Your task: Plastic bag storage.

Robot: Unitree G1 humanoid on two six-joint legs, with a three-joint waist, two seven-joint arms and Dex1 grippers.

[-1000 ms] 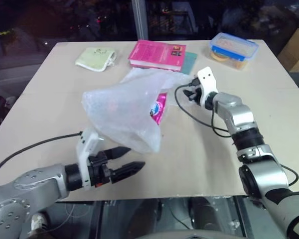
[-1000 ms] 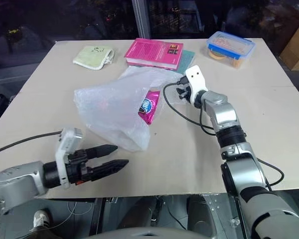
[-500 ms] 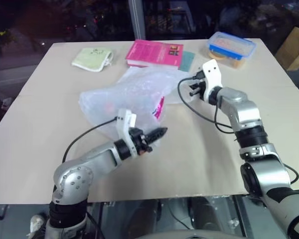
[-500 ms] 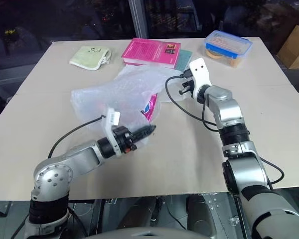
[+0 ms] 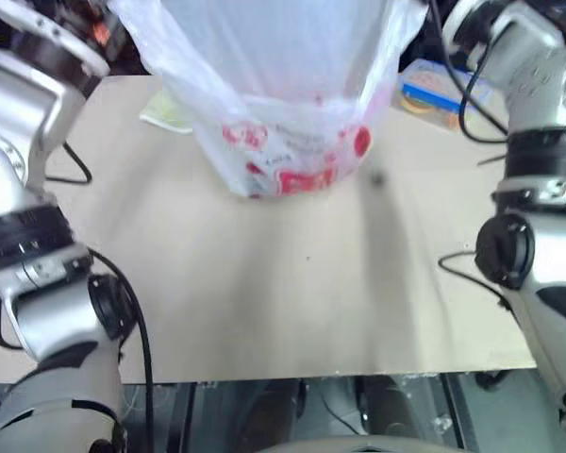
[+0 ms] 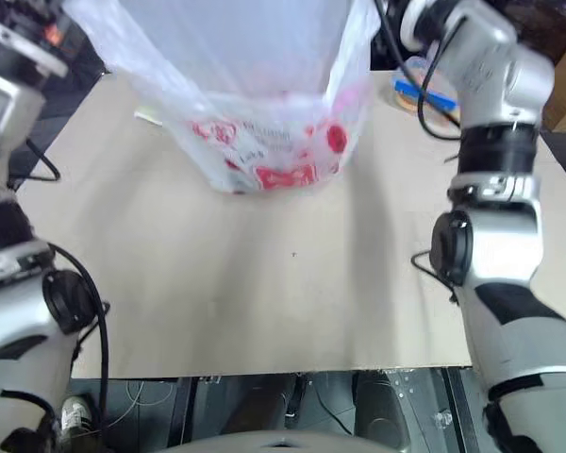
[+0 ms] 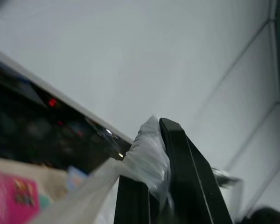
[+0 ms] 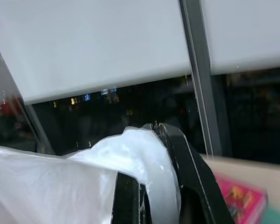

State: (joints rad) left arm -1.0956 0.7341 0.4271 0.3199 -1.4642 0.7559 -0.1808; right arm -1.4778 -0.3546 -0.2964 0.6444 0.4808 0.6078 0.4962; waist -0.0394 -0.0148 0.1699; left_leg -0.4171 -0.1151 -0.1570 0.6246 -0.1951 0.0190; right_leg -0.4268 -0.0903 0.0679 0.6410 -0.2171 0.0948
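In the eye views, the plastic bag (image 5: 283, 104), a second ago lying crumpled on the tabletop (image 5: 264, 283), is now held up above it, its red-printed bottom hanging just clear. In the left wrist view, the left gripper (image 7: 151, 196) is clamped on a bunched edge. In the right wrist view, the right gripper (image 8: 154, 186) pinches another edge. The bag is hanging from both grippers, not yet spread for folding.
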